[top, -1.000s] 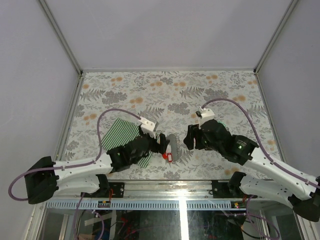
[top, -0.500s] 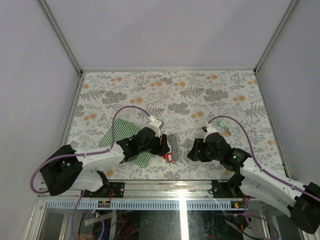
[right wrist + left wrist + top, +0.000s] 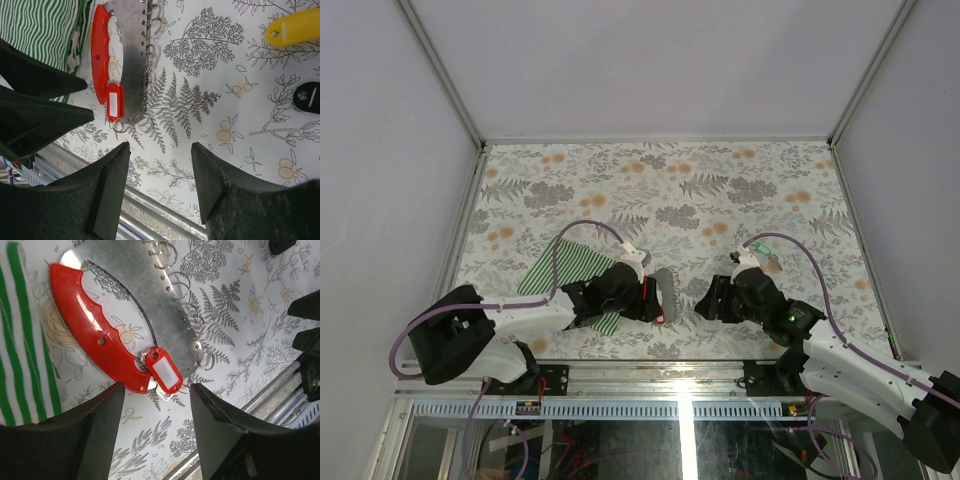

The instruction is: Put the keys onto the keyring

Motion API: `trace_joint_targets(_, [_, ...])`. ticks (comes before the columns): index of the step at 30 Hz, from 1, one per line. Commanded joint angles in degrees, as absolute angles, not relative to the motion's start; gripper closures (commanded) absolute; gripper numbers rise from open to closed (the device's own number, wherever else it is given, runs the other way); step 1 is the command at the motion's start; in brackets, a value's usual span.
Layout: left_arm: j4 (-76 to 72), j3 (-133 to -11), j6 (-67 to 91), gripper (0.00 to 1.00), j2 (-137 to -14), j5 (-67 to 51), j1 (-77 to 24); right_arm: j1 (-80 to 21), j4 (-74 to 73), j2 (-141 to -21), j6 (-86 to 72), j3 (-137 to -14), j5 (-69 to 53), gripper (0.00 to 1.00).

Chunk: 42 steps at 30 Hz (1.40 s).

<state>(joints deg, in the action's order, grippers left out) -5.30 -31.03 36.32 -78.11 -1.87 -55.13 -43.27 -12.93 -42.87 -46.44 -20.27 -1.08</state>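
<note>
Two arms hang over the keyring [image 3: 135, 285], both with fingers apart and nothing in them.
The left gripper [image 3: 156, 402] is just above the red tag [image 3: 165, 371], maybe to pin the keyring down near the front edge of the table [image 3: 200, 100], beside the striped cloth [image 3: 40, 25]. The right gripper [image 3: 159, 160] waits close by, maybe to fetch a key. I count one keyring with one red handle [image 3: 85, 325], one red tag at its end, one yellow key [image 3: 295, 27] and one dark key [image 3: 307, 97], both well apart from the keyring. The little rings are too many to count for sure.

Green-striped cloth [image 3: 582, 258] on floral table cover [image 3: 720, 190]
</note>
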Motion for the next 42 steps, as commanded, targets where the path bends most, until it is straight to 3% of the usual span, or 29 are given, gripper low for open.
trace_joint_targets(1, [-5.0,-30.3,40.6,0.43,-79.8,1.1,-57.1,-43.0,-13.2,-41.2,-46.7,-22.7,1.7,0.41])
trace_joint_targets(9, [-2.4,-31.0,41.9,0.42,-81.2,4.4,-58.5,-43.0,-15.3,-39.6,-46.9,-22.9,3.5,0.4])
trace_joint_targets(29, [-10.0,-38.7,40.3,0.42,-91.9,-1.0,-60.1,-43.0,-16.8,-35.8,-48.9,-20.4,5.8,0.4])
trace_joint_targets(42, [-1.3,-41.7,24.8,0.38,-80.5,7.6,-60.2,-43.0,-21.4,-28.7,-47.9,-24.7,14.4,0.43])
